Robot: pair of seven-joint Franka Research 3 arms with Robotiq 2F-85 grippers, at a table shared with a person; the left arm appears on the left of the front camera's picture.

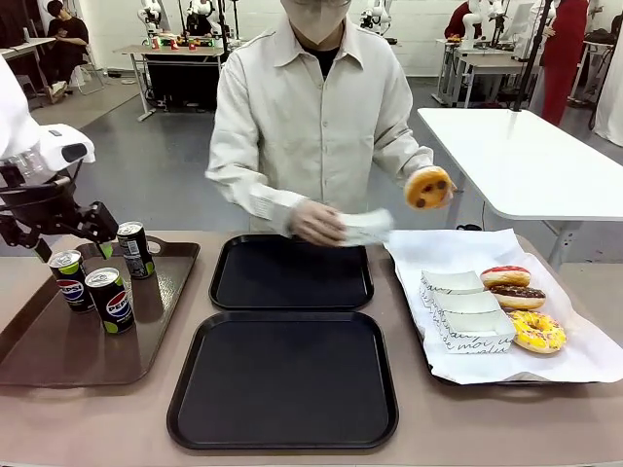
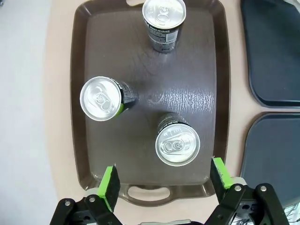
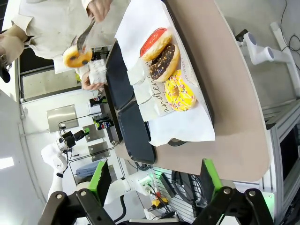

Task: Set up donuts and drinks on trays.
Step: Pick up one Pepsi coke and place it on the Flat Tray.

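setup barely begun: both black trays bare, neither gripper holding anything.

the left gripper (image 2: 165, 177) hung over the handle end of the brown tray (image 2: 197, 84), jaws released and spread wide, with the nearest can (image 2: 177, 143) just ahead of them and two more cans (image 2: 101, 98) standing farther along. the right gripper (image 3: 154, 174), jaws likewise released, was well apart from the three donuts (image 3: 164, 61) on the white paper (image 3: 187, 126). across the desk (image 1: 438, 428) the person lifted a golden dotted donut (image 1: 428, 187) and held a paper sleeve (image 1: 365, 227) in the other hand. by my reading every can and donut had yet to reach the black trays (image 1: 282, 379).
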